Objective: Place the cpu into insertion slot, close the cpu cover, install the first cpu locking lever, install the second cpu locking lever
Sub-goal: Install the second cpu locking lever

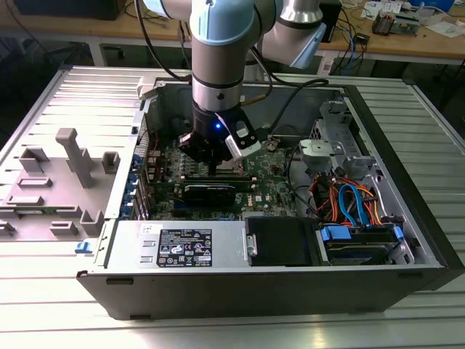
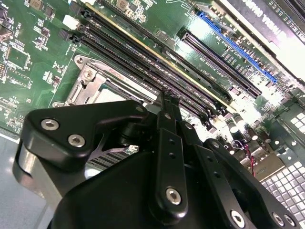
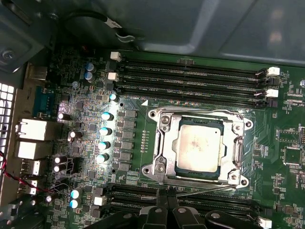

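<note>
The robot's black hand (image 3: 167, 210), fingers pressed together and empty, hovers beside the silver-rimmed square insertion slot (image 3: 164, 164) where the pale silver-grey square cpu (image 3: 199, 148) sits under its thin silver cover frame (image 3: 238, 153).

harsh glare on motherboard (image 2: 224, 43), dim surroundings

Exterior view: high, oblique, far, facing the open computer case (image 1: 407, 182). Both wrist views: close above motherboard (image 3: 71, 95), sharing the insertion slot (image 3: 200, 145).
</note>
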